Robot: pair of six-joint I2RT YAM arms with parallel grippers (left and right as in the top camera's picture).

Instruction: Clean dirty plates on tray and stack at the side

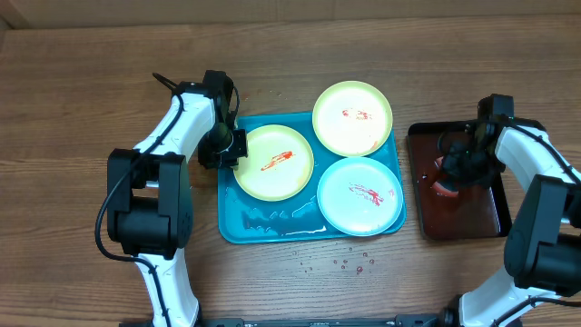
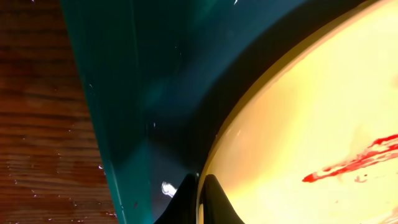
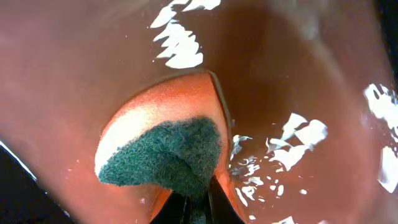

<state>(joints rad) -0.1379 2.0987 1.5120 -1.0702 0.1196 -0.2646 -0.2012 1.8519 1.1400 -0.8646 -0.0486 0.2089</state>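
Note:
The turquoise tray [image 1: 263,227] holds three plates with red smears: a pale yellow one [image 1: 274,162] at left, a second yellow one [image 1: 352,118] at the back, and a white blue-rimmed one [image 1: 360,195] at front right. My left gripper [image 1: 232,148] is at the left yellow plate's left edge. In the left wrist view its fingers [image 2: 200,199] pinch the plate's rim [image 2: 311,112] over the tray floor [image 2: 143,81]. My right gripper [image 1: 451,173] is shut on a sponge [image 3: 161,155], green pad on orange foam, down in the dark tray.
The dark brown-black tray [image 1: 463,222] stands right of the turquoise one and holds reddish water [image 3: 93,74]. Water puddles lie in the turquoise tray's front left, and droplets [image 1: 340,263] lie on the wooden table in front of it.

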